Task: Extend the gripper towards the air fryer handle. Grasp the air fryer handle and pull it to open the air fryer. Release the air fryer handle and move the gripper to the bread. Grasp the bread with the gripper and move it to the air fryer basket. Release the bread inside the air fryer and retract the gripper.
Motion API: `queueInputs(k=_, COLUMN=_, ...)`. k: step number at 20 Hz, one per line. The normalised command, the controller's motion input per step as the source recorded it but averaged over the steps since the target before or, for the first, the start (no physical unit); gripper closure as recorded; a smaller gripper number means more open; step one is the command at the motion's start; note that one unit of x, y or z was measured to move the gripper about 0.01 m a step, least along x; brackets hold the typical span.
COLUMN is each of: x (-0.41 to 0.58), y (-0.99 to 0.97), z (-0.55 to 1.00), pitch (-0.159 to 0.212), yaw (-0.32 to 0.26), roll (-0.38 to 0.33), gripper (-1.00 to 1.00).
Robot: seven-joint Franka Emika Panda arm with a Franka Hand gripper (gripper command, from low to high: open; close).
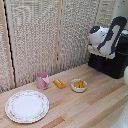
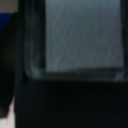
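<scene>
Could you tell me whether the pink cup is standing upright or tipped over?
Upright: the pink cup stands on its base on the table, beside the plate.

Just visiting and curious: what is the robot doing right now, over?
Gripper at the air fryer, state hidden. Bread untouched on the table, between pink cup and white bowl. Nothing seen blocking.

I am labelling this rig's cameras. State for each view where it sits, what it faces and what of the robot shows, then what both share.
Exterior view: off the arm, looking across the wooden table at the plate, pink cup, bread, bowl and air fryer; the white-and-black arm shows.
Wrist view: on the wrist, pressed close to a glossy black surface with a grey panel; a dark finger shows at the left edge.
Shared: probably the air fryer.
</scene>
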Motion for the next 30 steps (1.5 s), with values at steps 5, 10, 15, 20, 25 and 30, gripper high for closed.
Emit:
queueInputs(k=5, x=0.063, y=0.09, z=0.06, pitch=0.057, yaw=-0.022, roll=0.082, gripper=1.0)
queueInputs(k=10, x=0.039, y=0.31, z=0.23, pitch=0.239, yaw=-0.01, roll=0.214, gripper=1.0)
queueInputs(k=15, x=0.001, y=0.58, z=0.25, pitch=0.097, yaw=-0.048, roll=0.243, gripper=1.0)
queueInputs(k=20, x=-0.002, y=0.59, z=0.45, pitch=0.005, yaw=-0.088, roll=0.204, gripper=1.0)
queueInputs(k=25, x=-0.037, y=0.68, z=0.47, pitch=-0.007, yaw=-0.095, roll=0.093, gripper=1.0)
queueInputs(k=30, x=-0.085, y=0.79, z=0.37, pitch=-0.043, yaw=-0.095, roll=0.017, gripper=1.0)
